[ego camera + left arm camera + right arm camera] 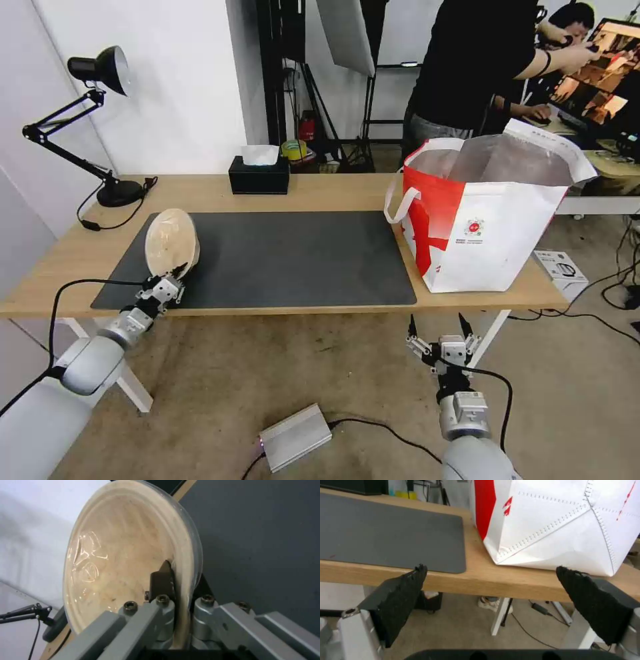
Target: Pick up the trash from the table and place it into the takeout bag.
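Beige and soiled, the shallow bowl (172, 243) is tilting on edge above the dark mat (280, 257), its rim pinched by the left gripper (175, 275). Below the table (320, 193) edge near the takeout bag (490, 220), the right gripper (437, 328) is holding its fingers wide apart.

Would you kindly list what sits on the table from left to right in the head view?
Desk lamp → beige bowl, tilted on edge, held at its rim in the left tool → tissue box → takeout bag. The dark mat spans the middle of the table.
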{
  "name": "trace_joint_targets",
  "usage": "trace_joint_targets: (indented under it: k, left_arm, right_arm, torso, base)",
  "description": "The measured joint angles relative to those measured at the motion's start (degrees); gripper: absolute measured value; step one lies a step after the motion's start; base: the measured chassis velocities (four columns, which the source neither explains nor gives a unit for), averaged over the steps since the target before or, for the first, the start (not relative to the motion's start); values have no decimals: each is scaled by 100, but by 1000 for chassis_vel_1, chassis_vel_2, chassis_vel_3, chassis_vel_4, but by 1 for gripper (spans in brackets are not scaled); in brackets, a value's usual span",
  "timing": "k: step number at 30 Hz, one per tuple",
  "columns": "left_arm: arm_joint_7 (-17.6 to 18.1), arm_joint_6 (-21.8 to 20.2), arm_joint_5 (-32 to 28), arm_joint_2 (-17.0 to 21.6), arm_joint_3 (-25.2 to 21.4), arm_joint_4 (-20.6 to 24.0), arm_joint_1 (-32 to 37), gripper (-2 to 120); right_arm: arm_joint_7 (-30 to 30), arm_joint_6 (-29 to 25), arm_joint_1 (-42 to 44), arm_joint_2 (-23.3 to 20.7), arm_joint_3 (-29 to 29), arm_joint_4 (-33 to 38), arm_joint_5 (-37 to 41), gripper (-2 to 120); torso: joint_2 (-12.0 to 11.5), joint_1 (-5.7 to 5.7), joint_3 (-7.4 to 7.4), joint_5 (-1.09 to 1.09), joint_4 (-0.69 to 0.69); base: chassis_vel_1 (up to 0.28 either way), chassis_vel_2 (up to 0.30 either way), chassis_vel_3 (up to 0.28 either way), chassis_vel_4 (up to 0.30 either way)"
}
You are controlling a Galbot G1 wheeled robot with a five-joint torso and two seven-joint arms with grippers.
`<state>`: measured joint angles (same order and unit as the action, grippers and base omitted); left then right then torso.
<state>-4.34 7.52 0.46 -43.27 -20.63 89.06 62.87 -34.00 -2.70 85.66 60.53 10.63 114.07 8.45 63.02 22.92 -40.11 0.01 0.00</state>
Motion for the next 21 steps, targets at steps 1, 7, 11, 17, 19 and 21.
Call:
trace_joint_targets:
  k: [1,7,11,17,19,21]
  left_arm:
    - [-1,1,-1,0,-3,0,1,1]
    - [-55,3,-8,6,-65,39,46,1]
    - [-123,9,-14,32,-152,139,122,1]
    - [-135,94,-38,62,-247,286,155,1]
    - [-144,140,-36,125,-326,461,150,1]
    - [-155,160,-30,270,-424,759,119,1]
  right_arm:
    - [0,0,0,1,0,0,-1,99]
    - [-2,-1,-15,4,-3,-1,-5,99]
    - [-3,-1,-25,6,-15,2,-10,99]
    - [-7,0,-33,7,-29,18,-12,99]
    - [-8,6,-48,7,-42,47,-13,99]
    - [-9,21,-66,7,-48,98,-14,98]
  torso:
    - [0,0,0,0,0]
    - [0,0,0,-1,-1]
    - [0,0,0,-1,0]
    - [0,0,0,-2,0]
    - [0,0,0,-2,0]
    - [0,0,0,-1,0]
  base:
    - [0,0,0,0]
    - [0,0,0,0]
    - [0,0,0,0]
    - [0,0,0,0]
    - [0,0,0,0]
    - [0,0,0,0]
